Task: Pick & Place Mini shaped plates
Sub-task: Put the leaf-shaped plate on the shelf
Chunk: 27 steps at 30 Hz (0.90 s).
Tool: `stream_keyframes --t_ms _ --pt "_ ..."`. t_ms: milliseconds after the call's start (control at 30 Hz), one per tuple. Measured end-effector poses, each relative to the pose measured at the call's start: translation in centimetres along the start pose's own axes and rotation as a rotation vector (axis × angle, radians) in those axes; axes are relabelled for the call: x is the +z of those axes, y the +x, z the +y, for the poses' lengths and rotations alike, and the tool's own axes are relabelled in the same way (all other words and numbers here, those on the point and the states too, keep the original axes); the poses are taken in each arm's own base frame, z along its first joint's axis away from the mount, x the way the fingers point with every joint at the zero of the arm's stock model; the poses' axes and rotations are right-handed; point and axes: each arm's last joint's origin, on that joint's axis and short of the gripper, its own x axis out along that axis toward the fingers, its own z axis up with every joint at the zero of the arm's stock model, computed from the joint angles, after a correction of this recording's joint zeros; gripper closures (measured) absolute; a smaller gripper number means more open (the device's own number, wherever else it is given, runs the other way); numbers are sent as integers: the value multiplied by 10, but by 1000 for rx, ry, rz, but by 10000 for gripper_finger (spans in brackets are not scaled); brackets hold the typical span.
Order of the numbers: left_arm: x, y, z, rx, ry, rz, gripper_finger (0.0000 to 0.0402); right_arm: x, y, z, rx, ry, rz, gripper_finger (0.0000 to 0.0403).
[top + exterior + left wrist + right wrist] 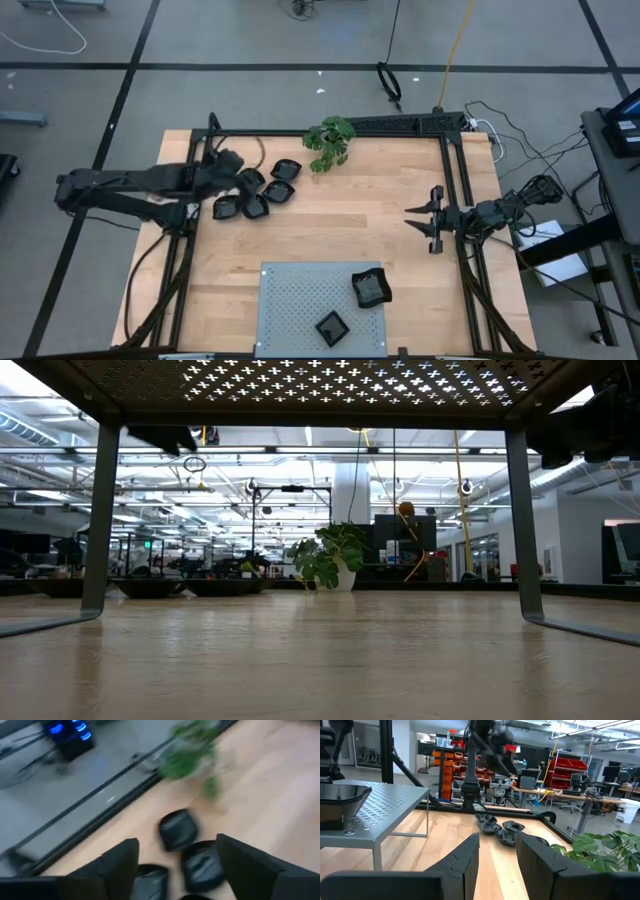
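1. At the table's left side, the left gripper (228,163) hung over a cluster of small black plates (262,190), its fingers (120,862) spread apart with nothing between them.
2. In the left wrist view, one rounded plate (178,829) lay just beyond the fingertips, with two more beside and below it, touching or nearly so.
3. The cluster sat near the plant (330,142), on the bare wood of the table (340,230).
4. Two more plates rested on the grey panel (290,305) at the table's near edge: one (370,288) toward its right side, the other (331,326) lower and nearer the middle.
5. In the right wrist view, a plate (337,795) showed at the panel's edge, raised above the wood on the panel's legs.
6. The right gripper (428,222) waited at the table's right side, well apart from every plate, its fingers (465,857) parted a little and empty.
7. From the low view, the plant (330,555) and the panel's underside (320,385) could be made out clearly.
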Motion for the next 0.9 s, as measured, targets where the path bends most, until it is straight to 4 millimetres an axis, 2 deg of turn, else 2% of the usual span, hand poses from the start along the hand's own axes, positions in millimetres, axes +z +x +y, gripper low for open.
stream_keyframes --t_ms 100,200,267,367,500,633,767,900 --pt "-4 29 10 111 -7 154 110 0 0 0 0 0 0 284" --pt "-13 60 27 178 -82 376 107 0 0 0 0 0 -1 284" --pt "-18 77 39 226 -120 490 111 0 0 0 0 0 -1 284" --pt "-22 99 57 288 -164 569 126 0 0 0 0 1 -1 284" --pt "-31 123 74 230 -219 707 147 0 0 0 0 1 -1 284" --pt "-38 144 80 211 -246 758 162 0 0 0 0 1 -1 284" --pt "-44 161 78 125 -257 781 169 0 0 0 0 1 -1 284" --pt "-54 173 75 124 -246 843 170 0 0 0 0 1 -1 284"
